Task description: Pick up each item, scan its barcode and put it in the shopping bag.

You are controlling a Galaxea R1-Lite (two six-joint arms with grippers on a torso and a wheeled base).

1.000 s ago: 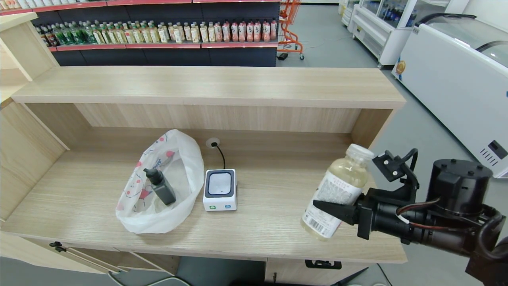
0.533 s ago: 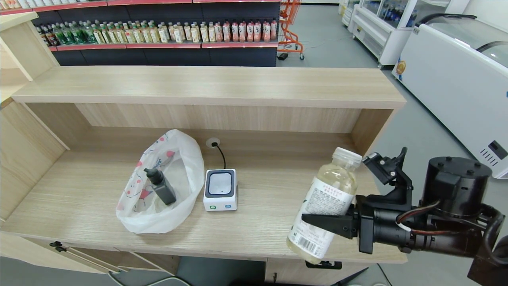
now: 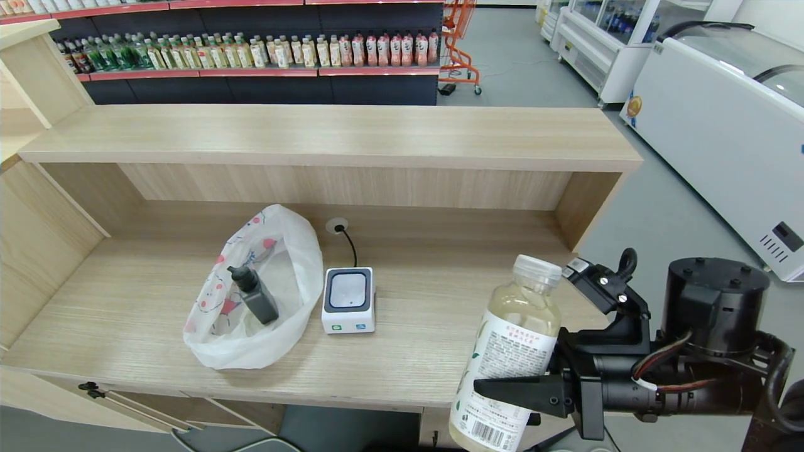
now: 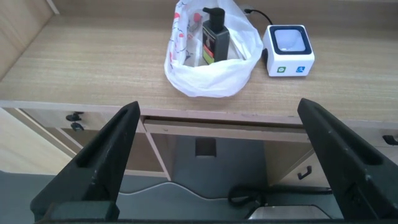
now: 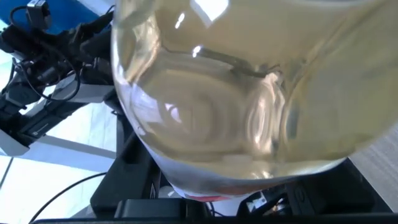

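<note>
Bottle tilted, long axis slanted, cap topmost, barcode end down, in firm grasp of right gripper.

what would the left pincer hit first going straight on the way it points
The left pincer would likely meet the counter's front edge first, below the shopping bag; depth is unclear.

Head camera: high, facing forward and down over counter, wide coverage, shelves behind. Left wrist camera: off counter front edge, facing across it, moderate range. Both share bag and scanner. Right wrist camera: hard against bottle, also in head view.
</note>
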